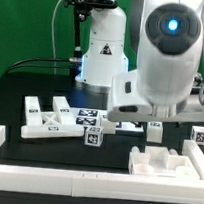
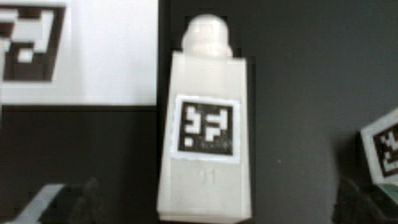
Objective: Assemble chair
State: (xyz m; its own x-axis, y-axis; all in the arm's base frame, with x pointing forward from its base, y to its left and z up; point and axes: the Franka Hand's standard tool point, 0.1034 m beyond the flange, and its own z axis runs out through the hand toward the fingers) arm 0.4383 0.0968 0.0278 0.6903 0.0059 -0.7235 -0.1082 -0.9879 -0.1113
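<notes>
Gripper (image 2: 210,208): jaws wide apart, empty, touching nothing.
Bar (image 2: 210,120): pegged, tagged, lying flat on the table (image 2: 80,145), below and between the fingertips.
Step, as you may judge: lining up to grasp it.
Next: descend centred, close across its width.
Beyond: notched panel (image 1: 165,161).

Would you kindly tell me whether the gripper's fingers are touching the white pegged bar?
Apart. The wrist view shows dark table between the white pegged bar and each of the fingers.
</notes>
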